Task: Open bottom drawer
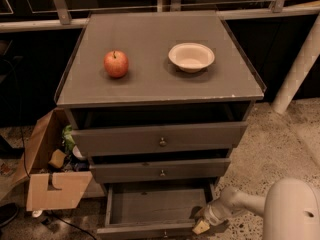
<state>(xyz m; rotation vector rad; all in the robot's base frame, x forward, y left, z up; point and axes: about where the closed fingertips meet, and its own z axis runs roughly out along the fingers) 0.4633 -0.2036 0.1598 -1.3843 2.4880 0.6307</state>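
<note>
The grey chest of drawers (160, 79) rises above and to the left of the gripper; its bottom drawer (155, 205) lies just left of the gripper, pulled well out with its floor showing; the gripper (202, 226) sits low at that drawer's right front corner; it is shut, but whether it holds anything I cannot tell; any further pull should run straight outward and level, so the drawer does not skew; the brass knob (164, 233) lies further left.
</note>
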